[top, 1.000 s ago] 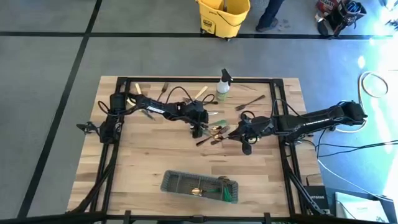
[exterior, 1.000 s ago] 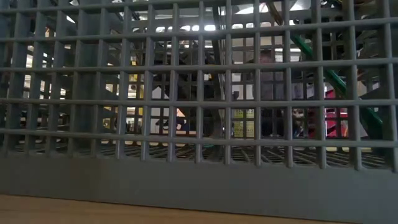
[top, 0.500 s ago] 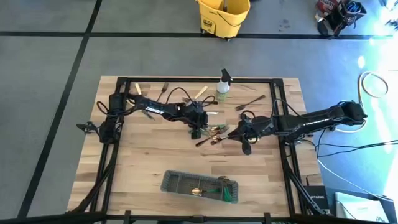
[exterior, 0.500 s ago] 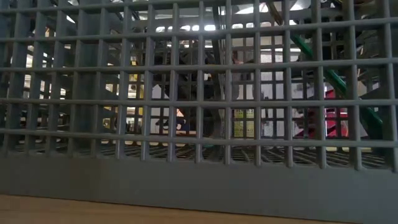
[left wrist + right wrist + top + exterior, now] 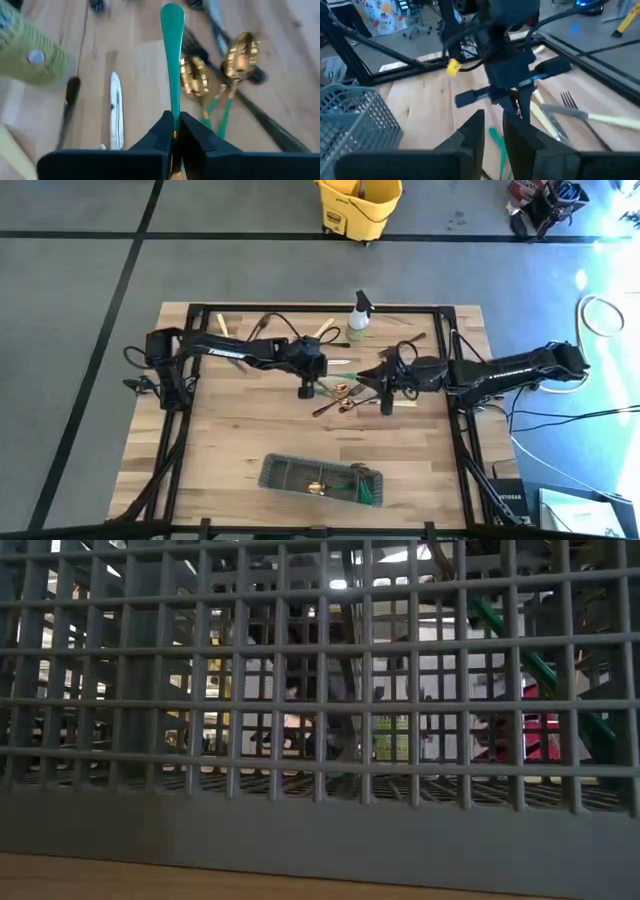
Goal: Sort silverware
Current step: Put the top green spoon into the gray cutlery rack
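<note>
The silverware lies in a loose pile (image 5: 345, 392) at the table's middle: gold spoons with green handles (image 5: 196, 82) and dark pieces. More lies along the far edge (image 5: 402, 342). My left gripper (image 5: 306, 388) is just left of the pile, shut on a green-handled piece (image 5: 172, 55). My right gripper (image 5: 386, 398) is at the pile's right side, and its fingers (image 5: 472, 132) stand a little apart. A green handle (image 5: 496, 140) shows in the gap between them, on the table beyond. The grey mesh caddy (image 5: 320, 478) stands near the front edge. My left gripper pinches the green-handled piece between its two fingers where the green handle meets the gold part (image 5: 173, 117). The fingers lie along the piece. Its handle (image 5: 172, 30) sticks straight out ahead of the fingertips toward the table, above the pile. I cannot tell whether its end touches anything.
A spray bottle (image 5: 358, 318) stands at the far edge, close behind both grippers. A silver knife (image 5: 115, 107) and a dark-handled fork (image 5: 592, 116) lie on the wood near the pile. The caddy wall (image 5: 320, 830) fills the low view. A yellow bucket (image 5: 358, 202) stands on the floor.
My left arm has swung up and back, and its gripper has shifted slightly toward the table's left. My right gripper has moved toward the far edge and a little left, closer to the pile.
</note>
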You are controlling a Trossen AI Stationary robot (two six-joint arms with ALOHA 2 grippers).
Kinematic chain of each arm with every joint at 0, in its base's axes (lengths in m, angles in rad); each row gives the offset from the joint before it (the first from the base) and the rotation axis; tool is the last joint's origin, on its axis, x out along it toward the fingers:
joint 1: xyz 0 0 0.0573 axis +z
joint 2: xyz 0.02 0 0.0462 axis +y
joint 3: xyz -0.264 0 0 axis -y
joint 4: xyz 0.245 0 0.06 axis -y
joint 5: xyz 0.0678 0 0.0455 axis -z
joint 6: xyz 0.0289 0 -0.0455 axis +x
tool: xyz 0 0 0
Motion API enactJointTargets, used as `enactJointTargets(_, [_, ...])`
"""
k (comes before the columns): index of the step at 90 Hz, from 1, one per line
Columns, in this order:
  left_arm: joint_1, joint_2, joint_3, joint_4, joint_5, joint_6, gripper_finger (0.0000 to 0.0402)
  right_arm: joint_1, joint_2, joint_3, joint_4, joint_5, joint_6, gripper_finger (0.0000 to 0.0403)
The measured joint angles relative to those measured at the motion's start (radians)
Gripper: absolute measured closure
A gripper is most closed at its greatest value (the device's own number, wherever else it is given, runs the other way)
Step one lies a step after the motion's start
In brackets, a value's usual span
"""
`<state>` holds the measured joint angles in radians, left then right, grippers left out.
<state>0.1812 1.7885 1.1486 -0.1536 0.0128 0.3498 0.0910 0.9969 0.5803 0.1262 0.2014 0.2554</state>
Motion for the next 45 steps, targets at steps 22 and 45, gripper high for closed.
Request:
enactJointTargets(22, [-0.073, -0.018, 0.138, -0.268, -0.126, 0.177, 0.0396, -0.011, 0.142, 0.186, -0.179, 0.022, -0.031, 0.0349])
enactJointTargets(45, [-0.194, -0.020, 0.243, -0.418, -0.344, 0.439, 0.0396, -0.055, 0.203, 0.306, -0.349, 0.233, -0.076, 0.0349])
